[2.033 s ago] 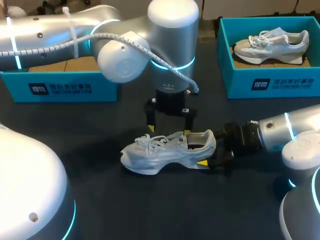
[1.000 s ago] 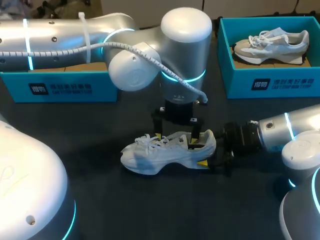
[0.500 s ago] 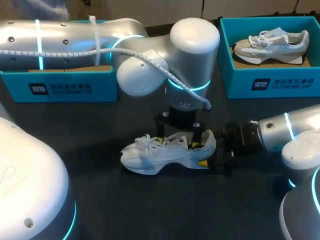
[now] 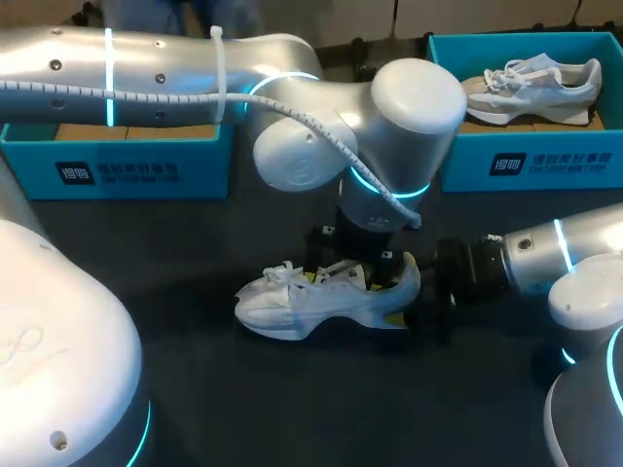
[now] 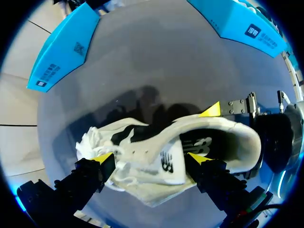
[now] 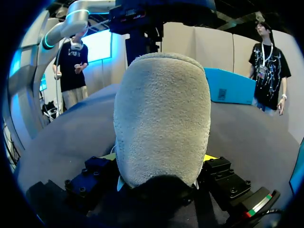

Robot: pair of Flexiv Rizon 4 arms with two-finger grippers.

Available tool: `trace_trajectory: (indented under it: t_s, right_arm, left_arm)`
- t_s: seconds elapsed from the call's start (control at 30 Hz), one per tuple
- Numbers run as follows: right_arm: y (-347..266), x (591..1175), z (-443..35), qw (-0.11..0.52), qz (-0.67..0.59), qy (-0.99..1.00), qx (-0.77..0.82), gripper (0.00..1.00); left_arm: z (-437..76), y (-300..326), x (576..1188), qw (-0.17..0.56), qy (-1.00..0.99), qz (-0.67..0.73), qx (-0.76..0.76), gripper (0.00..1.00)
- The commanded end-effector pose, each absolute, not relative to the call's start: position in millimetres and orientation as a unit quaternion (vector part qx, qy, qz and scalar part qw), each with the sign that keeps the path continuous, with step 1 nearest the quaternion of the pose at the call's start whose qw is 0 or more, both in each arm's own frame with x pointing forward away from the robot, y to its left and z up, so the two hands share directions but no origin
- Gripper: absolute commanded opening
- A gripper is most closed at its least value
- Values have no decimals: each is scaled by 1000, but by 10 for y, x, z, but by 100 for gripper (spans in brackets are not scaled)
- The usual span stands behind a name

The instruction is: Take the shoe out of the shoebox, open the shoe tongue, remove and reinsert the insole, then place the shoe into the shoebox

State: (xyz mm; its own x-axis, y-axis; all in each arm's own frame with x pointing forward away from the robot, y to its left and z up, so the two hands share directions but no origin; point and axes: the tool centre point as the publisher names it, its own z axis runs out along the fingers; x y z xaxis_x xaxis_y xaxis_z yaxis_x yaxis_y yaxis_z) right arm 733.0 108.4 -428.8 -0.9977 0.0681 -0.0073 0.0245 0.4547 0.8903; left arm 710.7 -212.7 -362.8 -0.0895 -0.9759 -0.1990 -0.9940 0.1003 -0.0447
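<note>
Left wrist view: white sneaker (image 5: 142, 142) upright on table (image 5: 142, 71), long axis in line with left gripper (image 5: 151, 157) fingers, spread apart, one tip at the laces (image 5: 95, 142), the other at the ankle opening; right gripper (image 4: 401, 288) clamped on the heel (image 6: 161, 118), likely bracing it

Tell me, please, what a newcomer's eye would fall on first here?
A white shoe lies mid-table, its heel clamped by the right gripper. The left gripper hangs over it, open fingers spanning its laces and opening. A second shoe sits in the teal box at the far right.
</note>
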Motion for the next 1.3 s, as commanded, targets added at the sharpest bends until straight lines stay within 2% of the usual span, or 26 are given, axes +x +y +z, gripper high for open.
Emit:
trace_trajectory:
  t_s: [0.03, 0.43, 0.47, 0.5, 0.53, 0.57, 0.6, 0.63, 0.67, 0.97, 1.3]
  right_arm:
    - [1076, 7377, -4394, 22, 521, 853, 28, 0]
    - [1076, 7377, -4394, 22, 521, 853, 28, 0]
    - [1076, 7377, -4394, 22, 521, 853, 28, 0]
    - [1076, 7377, -4394, 22, 521, 853, 28, 0]
    - [1076, 7377, -4394, 22, 521, 853, 28, 0]
    - [1076, 7377, -4394, 22, 521, 853, 28, 0]
    - [1076, 7377, -4394, 22, 521, 853, 28, 0]
    - [1076, 7377, -4394, 22, 521, 853, 28, 0]
    - [1076, 7377, -4394, 22, 521, 853, 28, 0]
    - [1076, 7377, -4394, 22, 521, 853, 28, 0]
    - [1076, 7377, -4394, 22, 521, 853, 28, 0]
  left_arm:
    - [-3567, -2076, 7116, 100, 729, 62, -675, 100]
    - [-3451, -1873, 7119, 116, 701, 94, -697, 99]
    - [-3436, -1865, 7119, 115, 701, 95, -698, 92]
    - [-3413, -1855, 7114, 115, 701, 95, -698, 60]
    - [-3406, -1853, 7113, 114, 701, 95, -698, 54]
    - [-3390, -1851, 7110, 105, 702, 97, -697, 44]
    - [-3376, -1851, 7108, 96, 704, 100, -696, 27]
    - [-3370, -1851, 7106, 91, 705, 101, -696, 20]
    - [-3358, -1851, 7102, 86, 708, 101, -694, 2]
    - [-3186, -1808, 7009, 32, 732, 94, -674, 0]
    - [-3045, -1709, 6909, 12, 739, 71, -670, 0]
